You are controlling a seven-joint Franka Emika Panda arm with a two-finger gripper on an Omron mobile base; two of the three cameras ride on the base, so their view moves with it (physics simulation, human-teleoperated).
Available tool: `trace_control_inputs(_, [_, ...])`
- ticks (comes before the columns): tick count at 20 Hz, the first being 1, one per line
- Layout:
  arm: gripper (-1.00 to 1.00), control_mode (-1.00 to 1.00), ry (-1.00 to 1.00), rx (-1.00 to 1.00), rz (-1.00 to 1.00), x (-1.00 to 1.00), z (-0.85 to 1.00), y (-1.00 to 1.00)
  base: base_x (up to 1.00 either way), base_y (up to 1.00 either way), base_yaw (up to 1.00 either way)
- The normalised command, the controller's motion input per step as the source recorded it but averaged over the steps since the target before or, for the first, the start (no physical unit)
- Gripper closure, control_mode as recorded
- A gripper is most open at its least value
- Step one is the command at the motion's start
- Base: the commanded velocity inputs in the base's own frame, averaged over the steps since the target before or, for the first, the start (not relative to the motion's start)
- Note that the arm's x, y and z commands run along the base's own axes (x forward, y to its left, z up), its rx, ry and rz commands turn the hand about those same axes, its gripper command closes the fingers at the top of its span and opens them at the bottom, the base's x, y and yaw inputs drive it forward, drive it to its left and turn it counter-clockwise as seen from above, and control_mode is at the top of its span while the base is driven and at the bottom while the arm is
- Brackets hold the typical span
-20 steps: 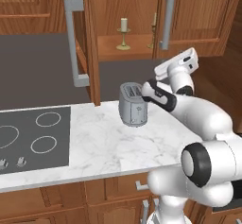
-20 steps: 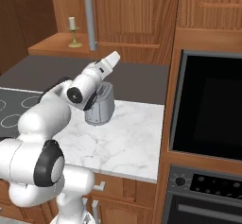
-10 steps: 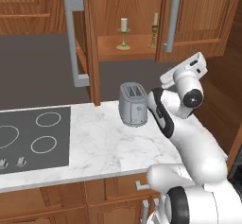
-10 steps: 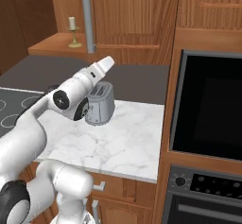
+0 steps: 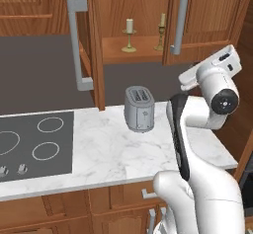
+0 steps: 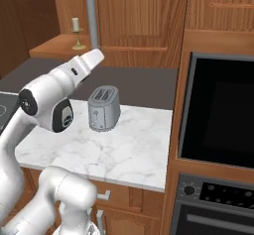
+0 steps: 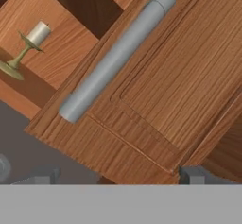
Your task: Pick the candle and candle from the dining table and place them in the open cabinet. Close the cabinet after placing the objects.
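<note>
Left base view shows the open cabinet (image 5: 133, 55) with both candlesticks standing upright on its wooden shelf: the short thick cream candle (image 5: 129, 34) on the left and the thin tapered candle (image 5: 160, 31) just beside the right door's edge, the two near each other but apart. The right door (image 5: 207, 18) stands partly open, its long grey bar handle (image 5: 181, 20) vertical in front of the shelf; the left door (image 5: 91, 45) is swung out toward the camera, edge-on. Below, a grey toaster (image 5: 139, 108) sits on the marble counter (image 5: 113, 149) next to a black hob (image 5: 29, 144). From the right base view, the cream candle (image 6: 76, 32) is seen on the shelf left of the grey handle (image 6: 92, 18), with the toaster (image 6: 103, 108) on the counter and a dark oven (image 6: 218, 120) to the right. In the hand view, the gripper (image 7: 116, 176) faces the door panel (image 7: 156, 90) and its handle (image 7: 113, 55) (running diagonally there), fingers (image 7: 191, 175) spread wide and empty, the cream candle (image 7: 26, 46) off to the side.
</note>
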Motion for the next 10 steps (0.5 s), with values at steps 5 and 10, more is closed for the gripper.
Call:
trace_control_inputs(5, [-1.00, -1.00, 0.23, 0.03, 0.00, -0.66, 0.36, 0.00, 0.00, 0.00, 0.00])
trace_control_inputs(10, [-1.00, -1.00, 0.29, 0.04, 0.05, 0.05, 0.23, 0.10, 0.00, 0.00, 0.00])
